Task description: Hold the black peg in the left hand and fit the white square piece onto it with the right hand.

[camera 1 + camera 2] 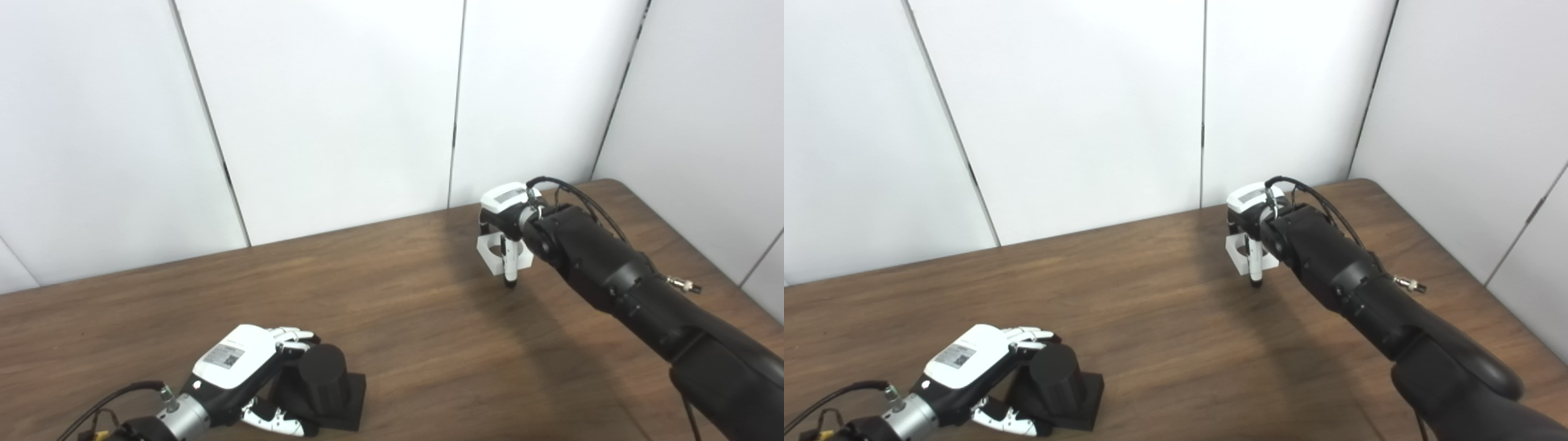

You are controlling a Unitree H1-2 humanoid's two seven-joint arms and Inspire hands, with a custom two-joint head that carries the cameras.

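Your left robot hand (245,367) sits at the near edge of the surface (398,318), its fingers wrapped around the black peg (323,373). That peg stands upright on a square black base that rests flat on the wood, so the grip looks like a steadying hold rather than a lift.

Far across, near the back wall, your right robot hand (505,233) is open around the white piece (497,250), which sits between its fingers with the hole showing. One finger (1254,260) points down past it toward the wood. Whether the piece is clear of the wood or touching it, you cannot tell from either view.

Peg and piece are well apart, so the risks lie in the carry and the fit.

- The fingers are not yet closed on the piece. Once they are, a quick swing across could let it twist or slip out.
- The piece still lies flat between the fingers. Bring it down tilted and the hole may catch on the peg's rim and jam.
- A jammed piece pushed harder could tip the peg or slide its base, since the left robot hand grips from one side only.
- Your left fingers curl high around the peg. Watch that the piece does not land on them before it seats.
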